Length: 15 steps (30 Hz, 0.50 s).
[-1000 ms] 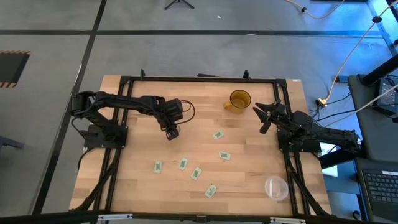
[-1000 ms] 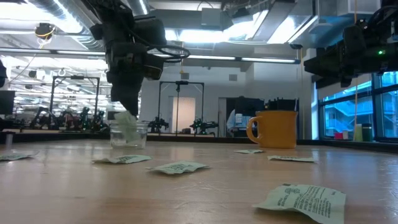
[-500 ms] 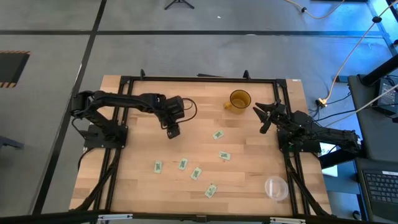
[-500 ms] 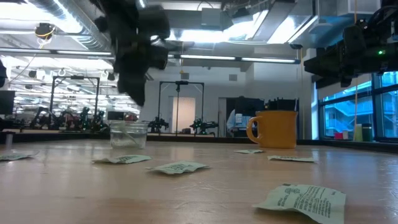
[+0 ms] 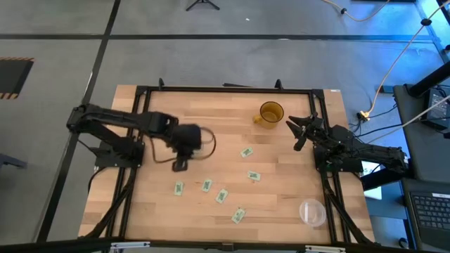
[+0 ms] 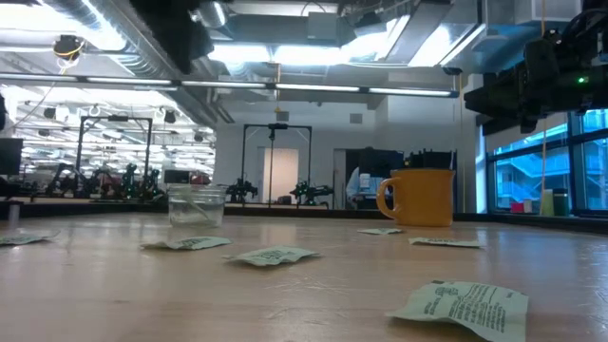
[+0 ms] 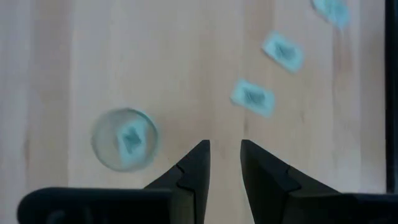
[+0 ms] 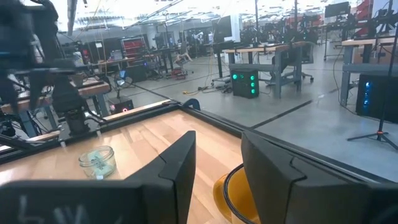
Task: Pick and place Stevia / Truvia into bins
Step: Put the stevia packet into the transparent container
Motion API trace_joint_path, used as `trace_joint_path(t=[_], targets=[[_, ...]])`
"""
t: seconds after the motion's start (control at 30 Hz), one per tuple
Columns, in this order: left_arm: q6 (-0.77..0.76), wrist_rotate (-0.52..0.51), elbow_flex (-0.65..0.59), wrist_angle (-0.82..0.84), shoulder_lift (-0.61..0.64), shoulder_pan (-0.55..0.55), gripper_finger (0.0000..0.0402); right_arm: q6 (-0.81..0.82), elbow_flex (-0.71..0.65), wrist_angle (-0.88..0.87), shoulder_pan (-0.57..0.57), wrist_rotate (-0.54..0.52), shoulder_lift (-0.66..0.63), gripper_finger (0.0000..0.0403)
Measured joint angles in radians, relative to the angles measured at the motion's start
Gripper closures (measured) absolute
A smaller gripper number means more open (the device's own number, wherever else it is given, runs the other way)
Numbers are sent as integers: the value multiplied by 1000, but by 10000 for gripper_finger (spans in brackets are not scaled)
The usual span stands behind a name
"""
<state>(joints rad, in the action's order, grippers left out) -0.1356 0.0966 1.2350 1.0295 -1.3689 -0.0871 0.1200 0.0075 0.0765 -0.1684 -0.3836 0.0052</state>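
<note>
Plainly, the left hand [image 5: 178,166] hangs over the bare wood of the counter [image 5: 281,204], just beside the small glass cup [image 7: 124,139]. Its fingers are parted by a narrow gap with nothing between them. The wrist view looks straight down, so the hand points at the counter, a posture suited to taking flat paper from above.

One packet in the cup [image 7: 130,140] lies slanted against the glass, so the cup is serving as the bin. In the high view the arm hides the cup, and it cannot be placed there.

Six loose packets [image 5: 207,185] lie flat and apart on the counter. Four form a loose row toward the near edge, the nearest of them close to the left hand, which probably makes them the next targets. Two more lie out past the middle, below the amber mug [image 5: 270,112].

The right hand [image 5: 299,133] waits at its own side near the mug, its fingers spread and empty, likely parked clear of the left arm's reach. The plastic container [image 5: 312,211] sits unused at the near right corner.
</note>
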Motion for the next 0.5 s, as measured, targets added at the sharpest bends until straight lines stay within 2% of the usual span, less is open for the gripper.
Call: trace_joint_path(t=[0.1, 0.27, 0.4, 0.5], targets=[[-10, -26, -2, 65, -1, -85, 317, 6, 0, 0, 0, 0, 0, 270], [-119, -74, -71, 63, -6, -168, 317, 46, 0, 0, 0, 0, 0, 270], [-209, -76, -185, -22, -7, -209, 317, 60, 0, 0, 0, 0, 0, 270], [-196, -72, -274, -167, -7, -240, 317, 61, 0, 0, 0, 0, 0, 270]])
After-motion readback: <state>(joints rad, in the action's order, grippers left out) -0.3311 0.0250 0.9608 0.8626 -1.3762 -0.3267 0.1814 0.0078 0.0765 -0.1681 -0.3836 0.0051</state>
